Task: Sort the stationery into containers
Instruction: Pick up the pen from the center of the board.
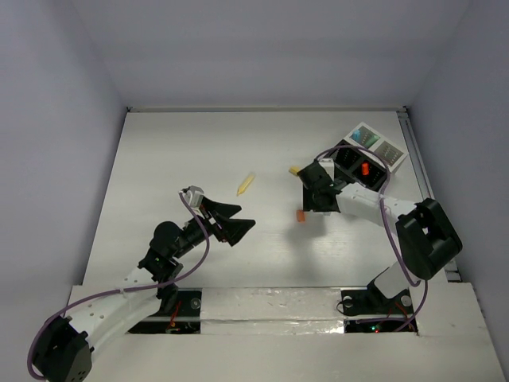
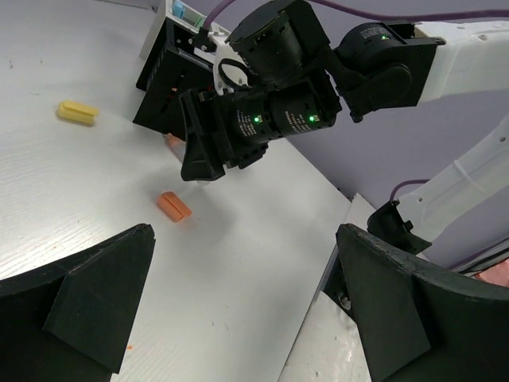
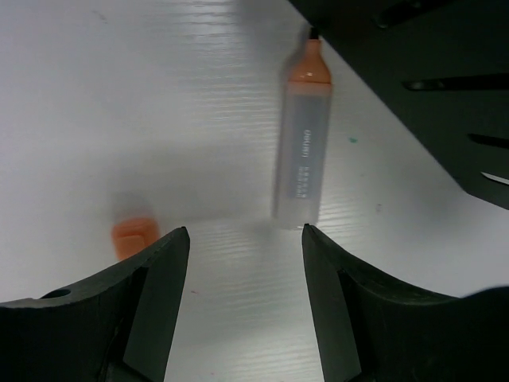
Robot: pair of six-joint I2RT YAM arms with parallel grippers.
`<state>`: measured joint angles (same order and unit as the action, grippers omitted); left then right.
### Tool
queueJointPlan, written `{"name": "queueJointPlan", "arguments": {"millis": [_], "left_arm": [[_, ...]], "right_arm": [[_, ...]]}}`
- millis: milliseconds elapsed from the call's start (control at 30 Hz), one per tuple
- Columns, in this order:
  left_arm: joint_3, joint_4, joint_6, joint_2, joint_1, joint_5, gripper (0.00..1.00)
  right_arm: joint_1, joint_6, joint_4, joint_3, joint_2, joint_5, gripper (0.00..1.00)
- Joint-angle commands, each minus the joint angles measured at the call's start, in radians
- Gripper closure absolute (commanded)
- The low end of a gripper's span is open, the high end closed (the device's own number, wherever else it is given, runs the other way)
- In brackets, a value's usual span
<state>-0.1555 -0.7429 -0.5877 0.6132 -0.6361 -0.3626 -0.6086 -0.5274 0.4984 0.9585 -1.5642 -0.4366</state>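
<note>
The right end effector point(image 3: 242, 243) is open and empty above the orange pen point(image 3: 303, 163) lying on the bench point(image 3: 119, 95) by the box point(image 3: 413, 95); next it should go down and pinch the pen.

Orange-tipped marker point(image 3: 303, 163) lies flat (tip at the black box point(image 3: 413, 87)); orange piece point(image 3: 134, 236) nearby.
</note>
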Motion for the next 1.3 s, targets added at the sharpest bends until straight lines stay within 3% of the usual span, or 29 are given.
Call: {"name": "queueJointPlan", "arguments": {"millis": [0, 300, 567, 833, 900, 1000, 1100, 1200, 1233, 1267], "left_arm": [[-0.003, -0.062, 0.000, -0.003, -0.007, -0.012, 0.02], [-0.001, -0.062, -0.001, -0.006, -0.007, -0.012, 0.02], [-0.001, -0.062, 0.002, 0.000, -0.007, -0.009, 0.03], [-0.003, -0.058, 0.005, 0.000, -0.007, -0.002, 0.03], [-0.003, -0.059, 0.005, 0.008, -0.007, -0.002, 0.03], [-0.003, -0.065, 0.005, 0.019, -0.007, -0.006, 0.04], [-0.004, -0.067, 0.006, 0.025, -0.007, -0.009, 0.05], [-0.003, -0.067, 0.009, 0.026, -0.007, -0.003, 0.05], [-0.003, -0.067, 0.009, 0.029, -0.007, -0.002, 0.06], [-0.003, -0.067, 0.011, 0.033, -0.007, -0.002, 0.06]], "right_arm": [[0.012, 0.018, 0.061, 0.023, -0.003, -0.125, 0.36], [0.079, 0.092, 0.057, 0.068, -0.092, -0.088, 0.42], [0.098, 0.148, 0.039, 0.103, -0.154, 0.057, 0.47], [0.098, 0.162, -0.006, 0.083, -0.145, 0.252, 0.65], [0.098, 0.152, -0.015, 0.071, -0.134, 0.246, 0.63], [0.098, 0.141, -0.018, 0.059, -0.140, 0.233, 0.51], [0.098, 0.135, -0.023, 0.055, -0.161, 0.249, 0.51], [0.098, 0.129, -0.038, 0.051, -0.162, 0.259, 0.65], [0.098, 0.124, -0.041, 0.049, -0.157, 0.248, 0.77], [0.098, 0.115, -0.046, 0.046, -0.149, 0.242, 0.82]]}}
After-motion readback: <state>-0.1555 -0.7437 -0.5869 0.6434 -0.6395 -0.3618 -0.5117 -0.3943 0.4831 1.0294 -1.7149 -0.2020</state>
